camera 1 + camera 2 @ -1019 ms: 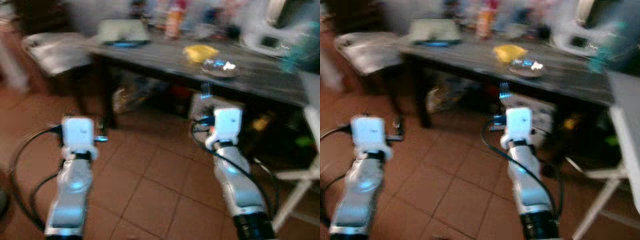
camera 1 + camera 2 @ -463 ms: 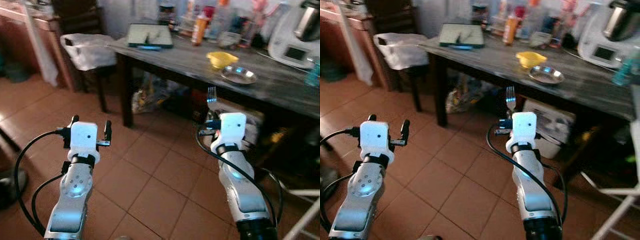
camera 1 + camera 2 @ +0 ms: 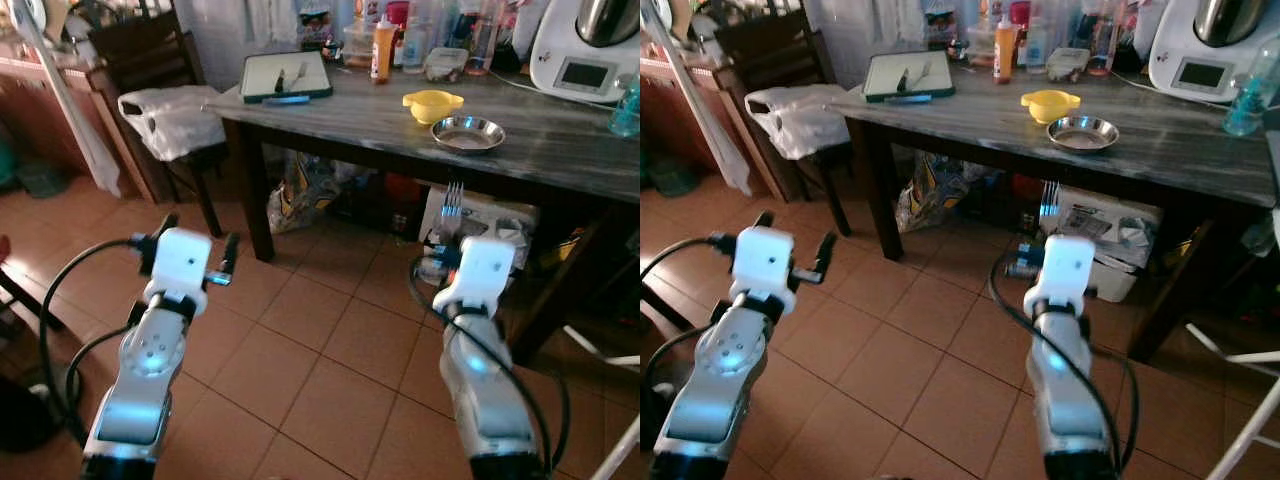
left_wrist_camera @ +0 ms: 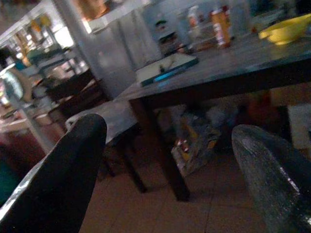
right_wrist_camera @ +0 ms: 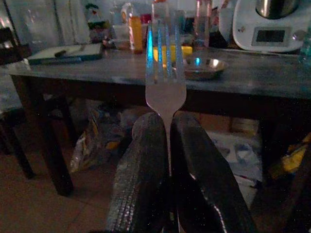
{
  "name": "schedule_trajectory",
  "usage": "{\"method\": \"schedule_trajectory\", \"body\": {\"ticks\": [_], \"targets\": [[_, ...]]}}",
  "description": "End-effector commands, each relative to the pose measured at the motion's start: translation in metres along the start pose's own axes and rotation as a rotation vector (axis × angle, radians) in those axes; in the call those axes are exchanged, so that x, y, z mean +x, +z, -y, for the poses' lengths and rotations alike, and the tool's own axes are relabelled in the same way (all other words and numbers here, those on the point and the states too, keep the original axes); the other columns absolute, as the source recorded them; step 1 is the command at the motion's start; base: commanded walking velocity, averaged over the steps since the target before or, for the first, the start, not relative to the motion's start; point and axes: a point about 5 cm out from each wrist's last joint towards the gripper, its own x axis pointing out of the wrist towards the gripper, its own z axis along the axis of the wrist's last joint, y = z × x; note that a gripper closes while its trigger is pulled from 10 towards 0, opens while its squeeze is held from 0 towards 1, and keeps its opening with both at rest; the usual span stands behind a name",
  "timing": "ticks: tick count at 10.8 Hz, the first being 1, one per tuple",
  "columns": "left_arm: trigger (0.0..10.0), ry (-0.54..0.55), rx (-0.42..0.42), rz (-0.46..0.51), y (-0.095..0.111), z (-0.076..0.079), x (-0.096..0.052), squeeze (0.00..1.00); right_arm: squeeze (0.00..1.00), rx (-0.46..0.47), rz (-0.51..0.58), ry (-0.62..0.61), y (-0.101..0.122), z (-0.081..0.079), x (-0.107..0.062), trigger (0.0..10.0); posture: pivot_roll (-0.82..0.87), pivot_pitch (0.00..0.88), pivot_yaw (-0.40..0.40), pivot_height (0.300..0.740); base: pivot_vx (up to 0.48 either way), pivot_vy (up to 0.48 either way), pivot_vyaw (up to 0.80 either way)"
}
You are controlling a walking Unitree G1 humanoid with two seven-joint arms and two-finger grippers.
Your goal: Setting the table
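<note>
Right wrist view: right end effector [image 5: 167,145] raised, clamped on upright fork [image 5: 165,73]; left end effector [image 3: 195,258] apart.

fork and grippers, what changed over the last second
The camera moved, so the table now sits sharper and fuller in view. The right gripper stays shut on the upright fork, short of the table. The left gripper stays open, holding nothing. The metal dish and yellow bowl are unmoved.
</note>
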Motion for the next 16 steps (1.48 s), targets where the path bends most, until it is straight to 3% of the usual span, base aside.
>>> {"method": "schedule_trajectory", "body": {"ticks": [1,4,8,10,16], "targets": [[10.0,-0.014,0.009,-0.009,-0.004,0.001,0.002,0.0,0.0,-0.01,0.012,0.007,0.003,-0.002,0.001,10.0,0.17,0.0,0.057,0.74,0.0,0.0,0.0],[10.0,-0.016,-0.038,-0.021,-0.01,0.014,-0.001,0.0,0.0,-0.049,-0.009,0.041,0.003,0.005,0.004,10.0,0.15,0.0,0.005,0.74,0.0,0.0,-0.19],[10.0,-0.057,-0.122,-0.033,-0.017,0.025,-0.012,0.0,0.0,-0.045,0.006,0.096,0.008,-0.009,0.01,10.0,0.15,0.0,-0.026,0.74,0.0,0.0,-0.2],[10.0,-0.056,-0.146,-0.002,-0.011,0.024,-0.005,0.0,0.0,-0.048,0.014,0.09,0.012,-0.006,0.013,10.0,0.14,0.0,-0.039,0.74,0.0,0.0,0.0],[10.0,-0.103,-0.18,0.005,-0.01,0.035,-0.007,0.0,0.0,-0.099,0.004,0.008,0.012,0.011,0.013,10.0,0.12,0.0,-0.046,0.74,0.325,0.0,0.0]]}}
